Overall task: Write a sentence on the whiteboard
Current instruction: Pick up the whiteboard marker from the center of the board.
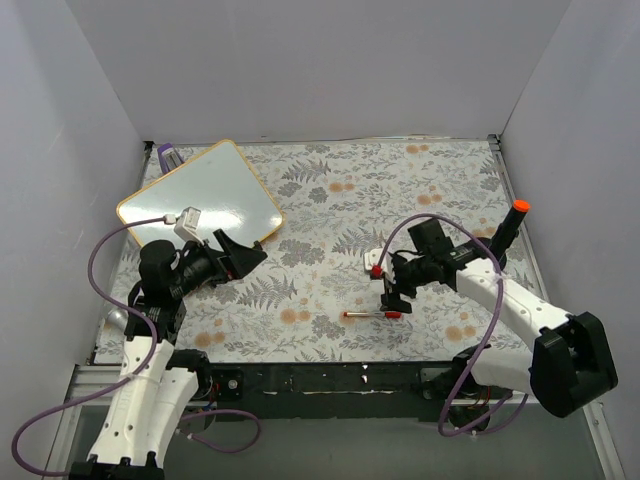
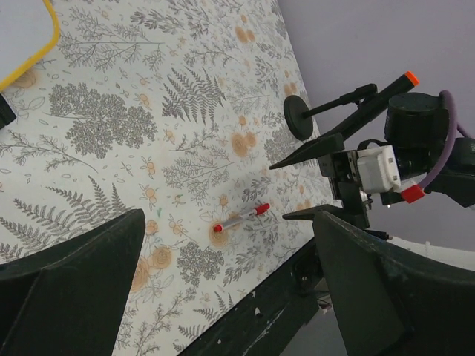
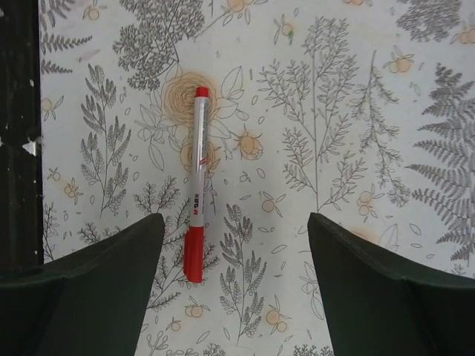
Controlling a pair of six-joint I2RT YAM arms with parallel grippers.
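The whiteboard [image 1: 200, 195], white with a thin yellow-orange frame, lies tilted at the far left of the floral table cover; no red words show on it. Its corner also shows in the left wrist view [image 2: 22, 30]. A capped red marker [image 1: 372, 314] lies flat near the front edge, also seen in the left wrist view [image 2: 241, 217] and the right wrist view [image 3: 195, 185]. My right gripper [image 1: 390, 290] is open just above the marker, which lies by its left finger [image 3: 96, 274]. My left gripper [image 1: 240, 257] is open and empty beside the board's near corner.
A small purple block [image 1: 168, 155] sits behind the whiteboard's far edge. A black stand with an orange tip [image 1: 512, 225] rises at the right side. Grey walls close in the left, back and right. The black front edge [image 1: 330, 375] runs close to the marker.
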